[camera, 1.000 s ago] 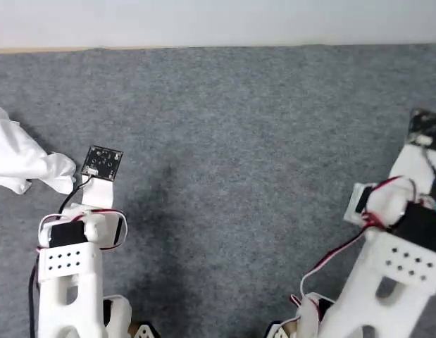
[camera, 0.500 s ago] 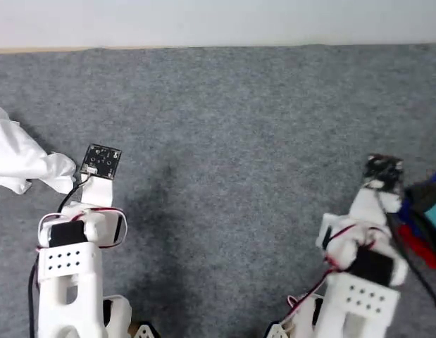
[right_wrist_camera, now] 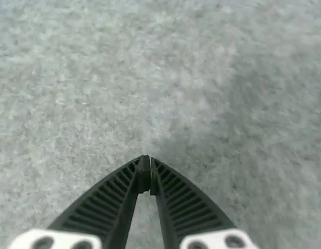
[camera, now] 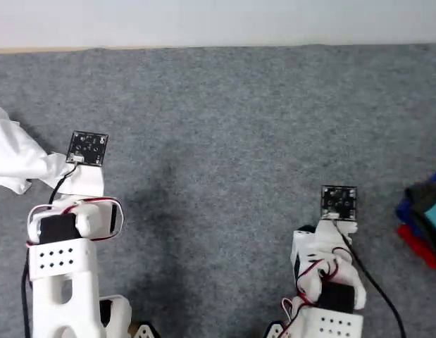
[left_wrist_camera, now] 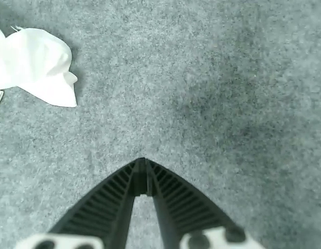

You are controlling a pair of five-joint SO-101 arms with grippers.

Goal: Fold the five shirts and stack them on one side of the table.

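Hovering, tips pressed together — left tool [left_wrist_camera: 146,179] near white shirt [left_wrist_camera: 38,72], right tool [right_wrist_camera: 146,176] near coloured pile [camera: 423,222] — perhaps shirts.

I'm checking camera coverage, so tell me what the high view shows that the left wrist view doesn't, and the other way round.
High view: the heap of blue, red and teal shirts at the table's edge beside the white right arm, plus the white left arm. Left wrist view: the left gripper, black and ribbed, shut above bare cover. Both: the crumpled white shirt and the grey felt table cover.
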